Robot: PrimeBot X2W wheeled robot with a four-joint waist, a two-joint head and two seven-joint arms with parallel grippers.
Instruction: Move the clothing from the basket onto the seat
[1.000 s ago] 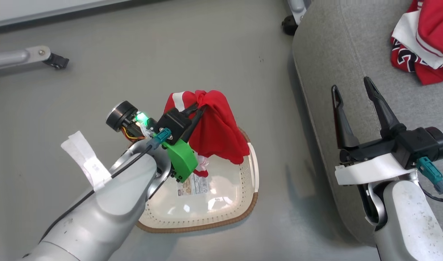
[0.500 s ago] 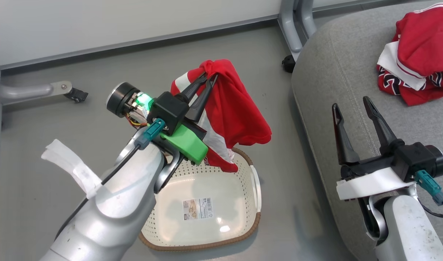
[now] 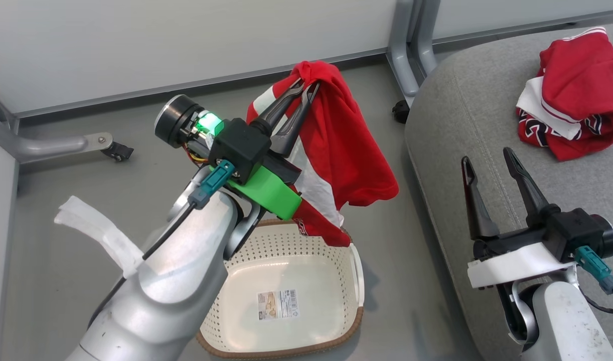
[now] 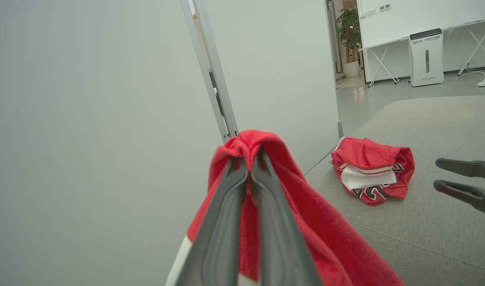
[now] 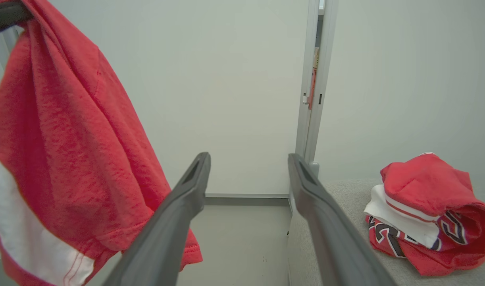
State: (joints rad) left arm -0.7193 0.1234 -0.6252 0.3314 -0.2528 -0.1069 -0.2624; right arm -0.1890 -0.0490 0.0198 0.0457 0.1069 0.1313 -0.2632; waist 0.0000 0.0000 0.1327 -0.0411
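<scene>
My left gripper (image 3: pixel 306 87) is shut on a red garment with white panels (image 3: pixel 346 150), which hangs in the air above the far rim of the cream basket (image 3: pixel 354 271). In the left wrist view the fabric (image 4: pixel 306 210) drapes over the pinched fingers (image 4: pixel 222 206). The basket's inside shows only its barcode sticker. A second crumpled red garment with lettering (image 3: pixel 572 95) (image 4: pixel 371 171) (image 5: pixel 429 210) lies on the grey seat (image 3: pixel 467 115). My right gripper (image 3: pixel 487 158) (image 5: pixel 248 159) stands open and empty over the seat's left edge.
Grey floor surrounds the basket. A pale wall panel and a metal post (image 3: pixel 402 40) stand behind. A metal leg with a black caster (image 3: pixel 113 149) lies at the left; another caster (image 3: pixel 400 111) sits by the seat's corner.
My left gripper has lifted the red garment up out of the basket and slightly rightward. The head camera has tilted up. The right gripper has stayed open in place.
</scene>
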